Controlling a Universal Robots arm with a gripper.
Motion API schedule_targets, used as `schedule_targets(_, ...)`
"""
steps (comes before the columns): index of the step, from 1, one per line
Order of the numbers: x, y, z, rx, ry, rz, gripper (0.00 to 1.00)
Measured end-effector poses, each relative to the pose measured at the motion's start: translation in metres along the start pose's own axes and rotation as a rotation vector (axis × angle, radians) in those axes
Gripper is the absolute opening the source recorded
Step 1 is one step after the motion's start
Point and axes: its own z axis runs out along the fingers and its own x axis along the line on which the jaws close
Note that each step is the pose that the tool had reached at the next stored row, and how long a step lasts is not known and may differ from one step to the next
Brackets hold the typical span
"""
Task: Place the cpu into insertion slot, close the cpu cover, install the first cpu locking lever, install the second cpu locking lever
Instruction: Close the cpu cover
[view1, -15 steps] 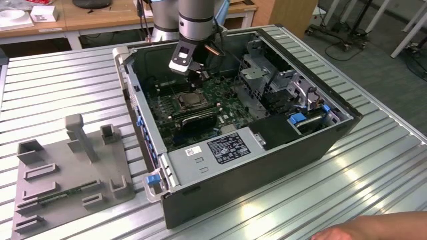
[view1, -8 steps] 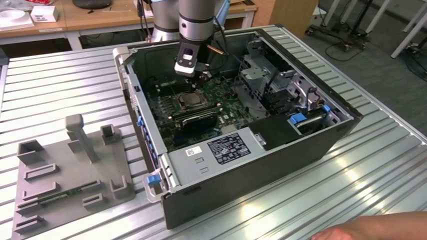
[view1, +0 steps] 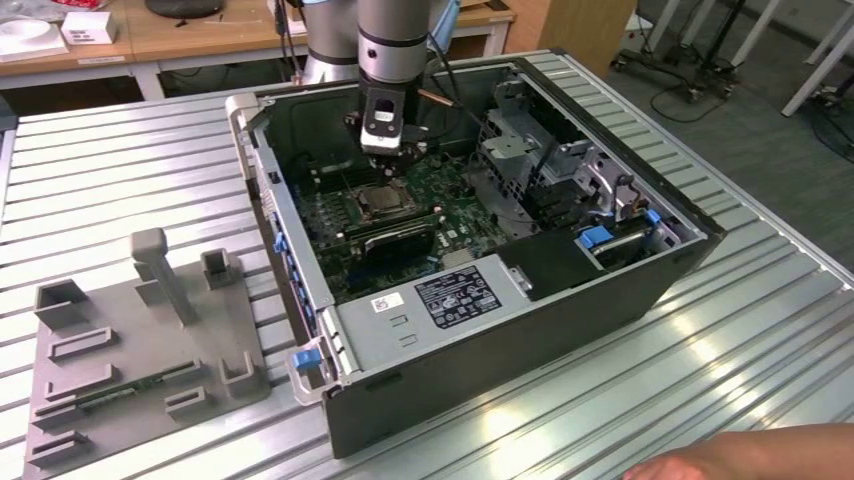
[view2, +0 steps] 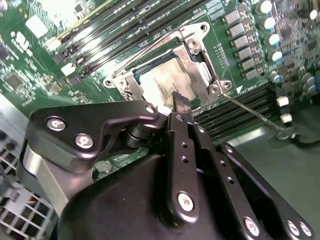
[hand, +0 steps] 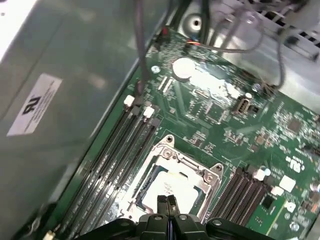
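Bearing the case (view1: 534, 330) with the cpu (hand: 172, 187), a ribbed table (view1: 120, 160) fronts desks (view1: 214, 40).

Gripper (view2: 180, 104) tips are pinched together right over the cpu (view2: 161, 80), cpu cover (view2: 200, 70) sitting down around it.

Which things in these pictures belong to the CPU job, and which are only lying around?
Belong to the job: cpu, cpu cover, wire locking lever, gripper above them.
Only lying around: grey holder tray, power supply box, memory slots, a person's hand.
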Motion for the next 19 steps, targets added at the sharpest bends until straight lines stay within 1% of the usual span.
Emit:
schedule_targets(16, 0.0000, -0.0001, 0.0015, 0.0058, 0.0081, -0.291, 0.11)
schedule_targets(17, 0.0000, -0.0001, 0.0015, 0.0061, 0.0085, -0.306, 0.11)
schedule_targets(19, 0.0000, -0.0001, 0.0015, 0.0062, 0.0086, -0.309, 0.11)
